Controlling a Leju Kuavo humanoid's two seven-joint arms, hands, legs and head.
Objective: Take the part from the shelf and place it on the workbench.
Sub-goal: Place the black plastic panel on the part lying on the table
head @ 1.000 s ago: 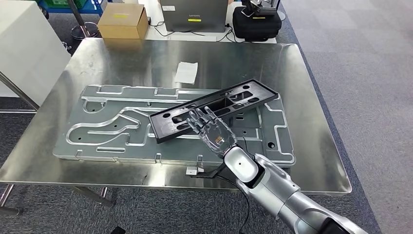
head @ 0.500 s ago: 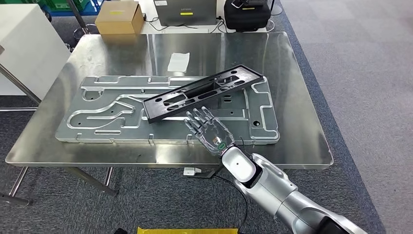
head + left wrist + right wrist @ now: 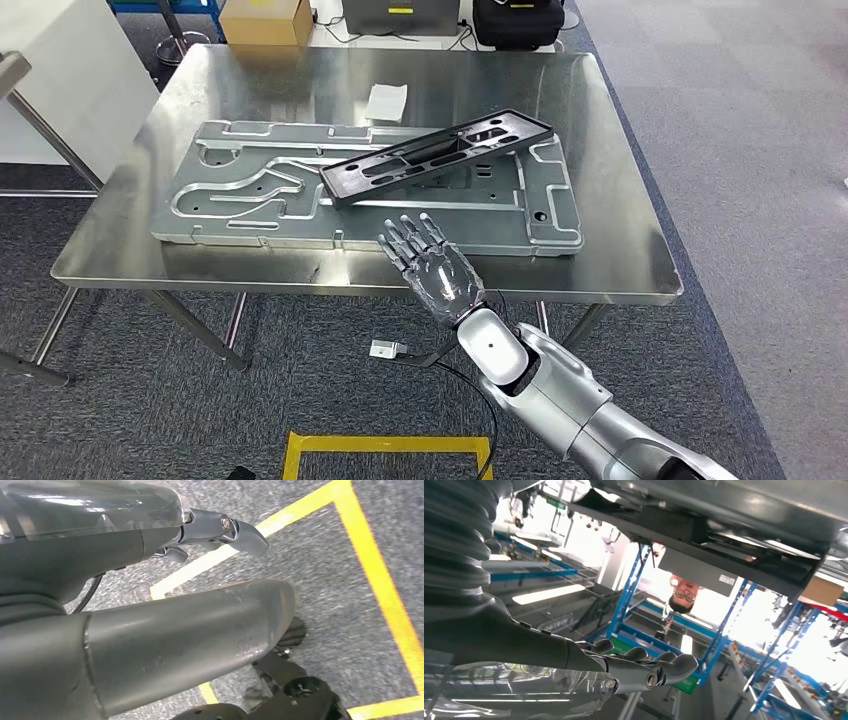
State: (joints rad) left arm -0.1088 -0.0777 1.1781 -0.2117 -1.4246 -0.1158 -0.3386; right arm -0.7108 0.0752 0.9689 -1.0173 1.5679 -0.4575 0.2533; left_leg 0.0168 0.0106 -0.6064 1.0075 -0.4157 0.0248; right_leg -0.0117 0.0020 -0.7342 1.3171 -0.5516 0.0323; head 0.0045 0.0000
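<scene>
The long black plastic part with cut-out slots [image 3: 437,157] lies at an angle on the large grey machined metal plate [image 3: 250,195], which rests on the shiny steel surface [image 3: 620,262]. The right hand [image 3: 432,266] is over the near edge of the surface, palm down, its fingers [image 3: 400,240] apart and holding nothing, not touching the part. The left hand [image 3: 150,610] hangs over grey carpet with yellow tape lines [image 3: 380,580]; whether its fingers are apart or together, I cannot tell.

part [image 3: 440,155] on plate [image 3: 250,190], plate on workbench [image 3: 620,250], paper [image 3: 386,101] behind
</scene>
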